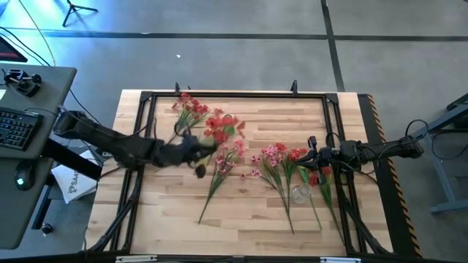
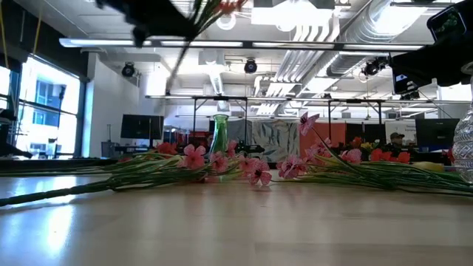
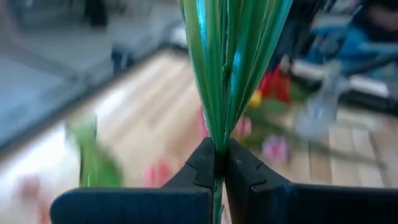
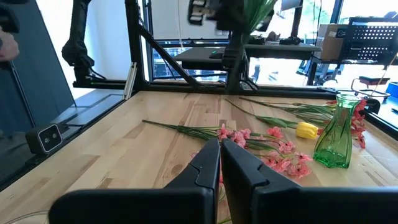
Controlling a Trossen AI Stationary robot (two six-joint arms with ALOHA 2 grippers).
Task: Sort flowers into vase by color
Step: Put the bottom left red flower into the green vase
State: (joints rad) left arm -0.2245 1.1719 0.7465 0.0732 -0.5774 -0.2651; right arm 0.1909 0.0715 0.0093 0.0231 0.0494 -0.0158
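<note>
Green stems (image 3: 219, 68) fill the left wrist view, pinched tight between the two dark fingers (image 3: 202, 168) of the left claw (image 1: 196, 150). From above, that claw hangs over the left-centre of the worktop (image 1: 241, 226), clamped on a spray whose blooms look red (image 1: 218, 130), though the arm hides part of it. In the low view the held stem (image 2: 181, 52) is lifted well clear of the wood.

A green glass vase (image 4: 337, 134) stands toward the far side of the worktop, with a yellow bloom (image 4: 306, 130) lying just beside it. Pink sprays (image 1: 272, 157) lie flat across the middle, more red ones (image 1: 191, 108) sit near the far left corner, and a further red cluster (image 1: 316, 175) lies at the right beside a clear glass vase (image 1: 300, 193). The right claw (image 1: 313, 155) waits over the right side, fingers shut on nothing.

The step in hand appears to be carrying the lifted spray to its vase. To do it well, the stems' cut ends should hang below the claw and point down before descent, so tilting the wrist toward vertical would help. The vase neck is narrow; I would centre the stem ends over the mouth, lower slowly, and release only once they are well inside, since a loose spray could tip a light vase. Which vase takes red cannot be told from here.
</note>
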